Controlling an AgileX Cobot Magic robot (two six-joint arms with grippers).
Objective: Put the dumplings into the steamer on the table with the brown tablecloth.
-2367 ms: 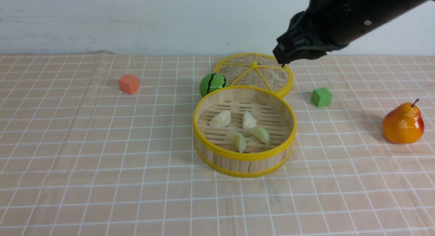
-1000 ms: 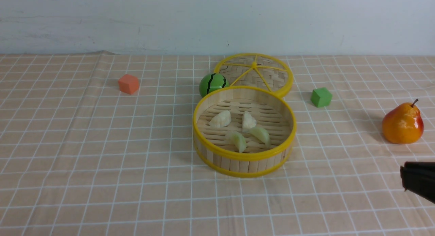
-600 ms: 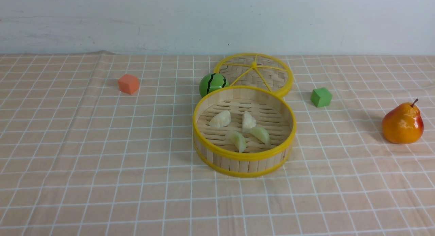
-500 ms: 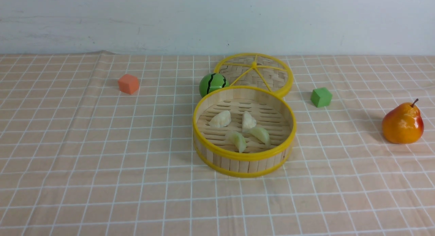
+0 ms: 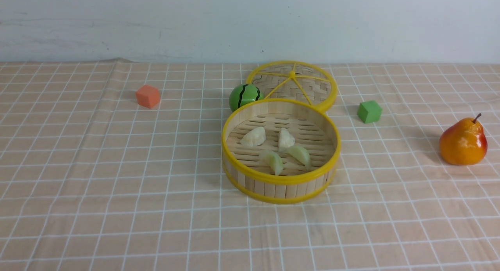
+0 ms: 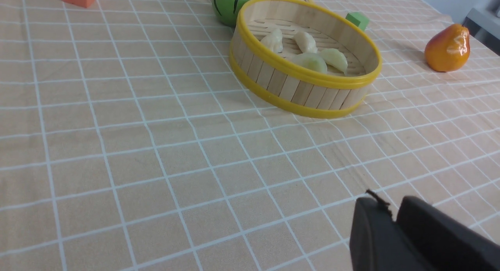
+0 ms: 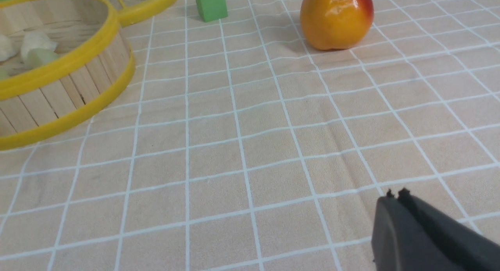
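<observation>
Inside the round bamboo steamer with yellow rims lie all four small pleated dumplings: two cream-white ones toward its far side and two pale green ones toward its near wall, the right-hand white one touching the right-hand green one. The steamer stands on the light brown tablecloth with its white grid, which covers the whole table.

Neither arm shows in the front view; each gripper appears only in its own wrist camera. The left gripper hangs well above bare cloth with its two black fingers almost together, only a thin slit between the tips, and nothing between them; the steamer lies well ahead of it and somewhat to its right. The right gripper has its fingers pressed together, empty, well above the cloth; the steamer lies ahead of it and well to its left.

Just behind the steamer, as seen from either gripper, rests the flat woven bamboo lid with yellow spokes, and a small green striped ball sits touching or nearly touching the steamer's far left rim. A green cube lies ahead of the right gripper, near the lid. An orange-red glossy pear stands ahead of the right gripper, closer to it than the cube. An orange cube lies far ahead of the left gripper, to its left.
</observation>
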